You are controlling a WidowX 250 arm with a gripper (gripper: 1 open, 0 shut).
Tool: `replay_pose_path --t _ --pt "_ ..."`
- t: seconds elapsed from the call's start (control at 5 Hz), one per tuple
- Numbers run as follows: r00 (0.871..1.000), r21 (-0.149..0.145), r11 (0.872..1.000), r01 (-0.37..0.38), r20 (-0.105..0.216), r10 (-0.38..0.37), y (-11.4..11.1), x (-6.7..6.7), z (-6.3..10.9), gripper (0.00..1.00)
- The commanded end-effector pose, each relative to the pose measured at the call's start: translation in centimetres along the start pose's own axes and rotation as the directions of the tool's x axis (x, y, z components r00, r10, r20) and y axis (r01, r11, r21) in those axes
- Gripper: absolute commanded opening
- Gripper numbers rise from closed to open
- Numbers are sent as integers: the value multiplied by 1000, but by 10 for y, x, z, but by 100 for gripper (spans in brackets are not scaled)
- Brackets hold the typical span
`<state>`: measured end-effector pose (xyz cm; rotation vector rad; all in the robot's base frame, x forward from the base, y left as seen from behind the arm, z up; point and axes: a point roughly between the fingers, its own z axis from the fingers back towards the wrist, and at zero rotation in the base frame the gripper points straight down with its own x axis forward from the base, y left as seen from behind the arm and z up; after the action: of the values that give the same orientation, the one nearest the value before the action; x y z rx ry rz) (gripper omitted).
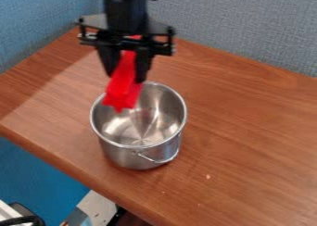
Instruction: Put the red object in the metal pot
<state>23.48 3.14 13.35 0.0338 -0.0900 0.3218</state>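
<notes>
A long bright-red object (122, 87) hangs upright from my gripper (128, 59), which is shut on its upper end. Its lower end hovers over the back left rim of the metal pot (140, 128). That pot is a shiny steel round one with a small loop handle at the front, standing on the brown wooden table (247, 156) near the front edge. Nothing lies inside the pot.
A blue wall (235, 21) rises behind the table. The front table edge (74, 169) runs just below the pot, with a drop to the floor beyond it.
</notes>
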Motion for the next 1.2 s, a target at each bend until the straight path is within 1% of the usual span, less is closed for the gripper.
replay_pose_path --t 0.0,0.2,0.4,0.6,0.8,1.0 --pt "999 20 1000 9 31 -10 7 3 -2 0" --pt "999 49 999 19 28 -20 7 2 -20 0" --pt "999 61 998 26 37 -28 3 2 -30 0" --pt "999 62 998 26 41 -29 -5 6 -34 0" --pt "998 55 998 35 46 -38 -14 9 -34 0" --pt "998 54 997 47 45 -50 -19 9 -36 0"
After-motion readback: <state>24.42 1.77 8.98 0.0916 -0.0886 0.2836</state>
